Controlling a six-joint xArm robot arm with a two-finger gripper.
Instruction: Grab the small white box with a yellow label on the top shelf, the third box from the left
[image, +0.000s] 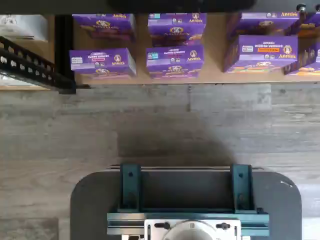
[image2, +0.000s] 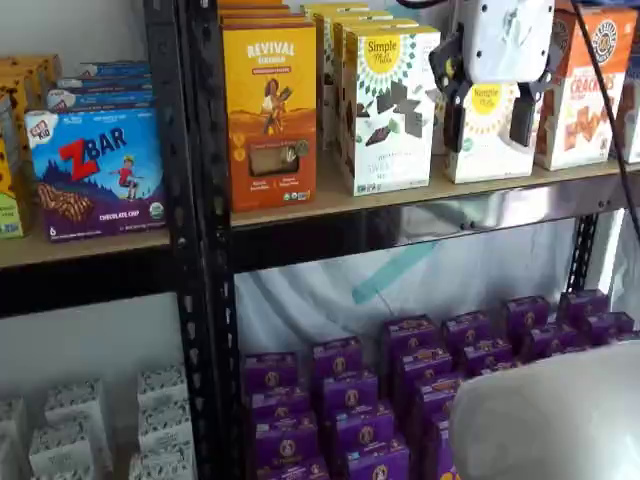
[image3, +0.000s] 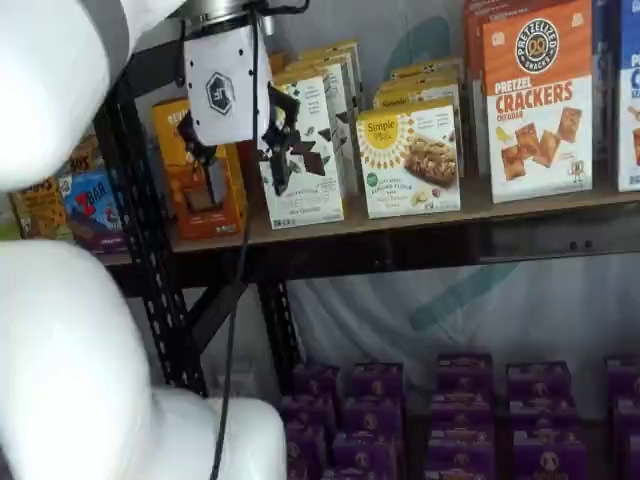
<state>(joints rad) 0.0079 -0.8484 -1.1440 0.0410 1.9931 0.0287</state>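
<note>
The small white box (image2: 489, 152) (image3: 410, 160) with a yellow round logo stands on the top shelf (image2: 420, 225) (image3: 480, 208), shorter than its neighbours. My gripper (image2: 488, 120) (image3: 243, 160) hangs in front of the shelf at box height, showing in both shelf views. Its two black fingers (image2: 455, 122) stand well apart with nothing between them, so it is open. In a shelf view the fingers frame the small white box and cover part of it. The gripper looks to be out in front of the boxes, touching none.
A taller white box with chocolate squares (image2: 388, 110) and an orange Revival box (image2: 268, 115) stand left of the target, a cracker box (image3: 538, 100) to its right. Purple boxes (image: 175, 60) fill the low shelf. A black upright (image2: 200, 240) divides the racks.
</note>
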